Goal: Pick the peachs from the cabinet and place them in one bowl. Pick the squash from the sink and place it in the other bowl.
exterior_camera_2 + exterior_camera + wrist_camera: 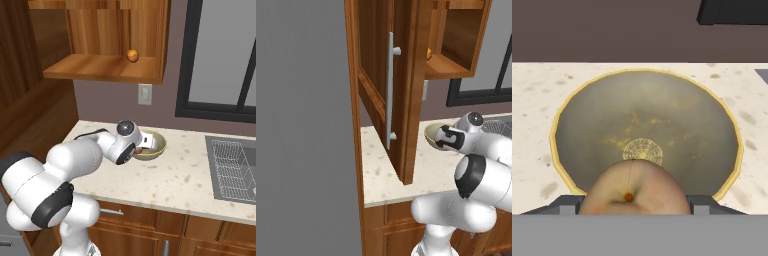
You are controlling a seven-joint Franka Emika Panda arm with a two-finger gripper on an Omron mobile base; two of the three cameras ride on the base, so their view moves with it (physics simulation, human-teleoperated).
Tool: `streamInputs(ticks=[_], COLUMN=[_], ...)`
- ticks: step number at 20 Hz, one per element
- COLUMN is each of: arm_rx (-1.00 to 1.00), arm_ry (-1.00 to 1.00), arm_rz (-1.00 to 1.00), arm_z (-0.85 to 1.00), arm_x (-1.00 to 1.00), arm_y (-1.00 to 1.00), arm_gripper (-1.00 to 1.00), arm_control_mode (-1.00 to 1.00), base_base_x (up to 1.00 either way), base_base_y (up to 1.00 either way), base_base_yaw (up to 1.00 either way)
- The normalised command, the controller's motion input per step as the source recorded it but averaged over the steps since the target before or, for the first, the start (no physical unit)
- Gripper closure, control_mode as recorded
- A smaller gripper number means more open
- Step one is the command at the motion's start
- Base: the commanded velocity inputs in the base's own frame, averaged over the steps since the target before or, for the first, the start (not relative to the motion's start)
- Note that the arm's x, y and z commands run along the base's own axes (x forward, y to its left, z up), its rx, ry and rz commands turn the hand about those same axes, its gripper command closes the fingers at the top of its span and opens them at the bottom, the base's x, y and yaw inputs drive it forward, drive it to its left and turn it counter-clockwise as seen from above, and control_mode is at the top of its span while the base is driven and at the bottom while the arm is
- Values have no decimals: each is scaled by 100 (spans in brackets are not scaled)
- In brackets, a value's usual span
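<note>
speckled counter (170, 182) carries the gripper (634, 212) nearest, clamped on a peach (634, 190) over the tan bowl (572, 120), second peach (132, 55) far up in the cabinet (100, 70); released off-centre, the fruit might roll over the rim.

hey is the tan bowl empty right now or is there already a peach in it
Empty. The hand view shows the tan bowl with a bare bottom; the peach is held between the jaws above its near rim.

We see cabinet (381, 75) in reddish-brown grained wood, its bar handle (390, 90) matt grey metal. Surface (165, 175) pale speckled stone, smooth. Tan bowl (602, 120) looks glazed, mottled. Peach (634, 190) smooth, matt skin.
</note>
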Motion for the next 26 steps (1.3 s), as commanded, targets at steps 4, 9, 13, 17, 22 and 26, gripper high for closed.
streamInputs(ticks=[4,9,13,17,22,26], arm_rx=[0,0,0,-3,-7,-1], arm_ry=[0,-7,-4,-1,0,0], arm_rz=[0,0,0,0,-1,0], arm_z=[5,0,0,-8,-13,0], arm_x=[21,21,24,27,15,-3], arm_y=[0,0,0,0,0,-2], arm_gripper=[100,100,100,100,100,100], arm_control_mode=[-100,-100,-100,-100,-100,-100], base_base_x=[0,0,0,0,0,0], base_base_y=[0,0,0,0,0,0], base_base_yaw=[0,0,0,0,0,0])
